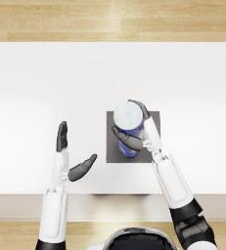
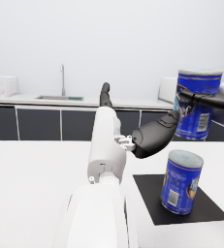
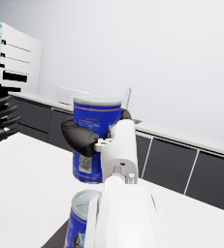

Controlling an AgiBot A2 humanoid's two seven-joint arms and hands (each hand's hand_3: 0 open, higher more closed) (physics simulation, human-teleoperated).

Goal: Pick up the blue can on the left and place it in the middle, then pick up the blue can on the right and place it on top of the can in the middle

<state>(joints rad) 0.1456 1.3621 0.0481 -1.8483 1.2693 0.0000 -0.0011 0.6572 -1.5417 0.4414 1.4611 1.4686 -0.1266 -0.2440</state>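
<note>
— Surface and room, please.

— I list a white table (image 1: 46,78) with a dark square mat (image 1: 115,146) near its front edge, and a wood floor (image 1: 109,19) beyond. The left wrist view adds dark cabinets (image 2: 36,123), a counter with a sink and tap (image 2: 62,80), and pale walls.

— Labels, writing?

— Both cans carry blue wrappers with a white panel; I cannot read any of the print.

— Hands?

— Right hand (image 1: 141,132): wrapped around the upper blue can (image 1: 128,116), thumb on one side and fingers on the other, gripping it in the air directly above the lower blue can (image 2: 181,188). The lower can stands upright on the mat — a clear gap shows between the two. Left hand (image 1: 70,156): holding nothing, fingers straight and thumb spread wide, over the table left of the mat.
</note>
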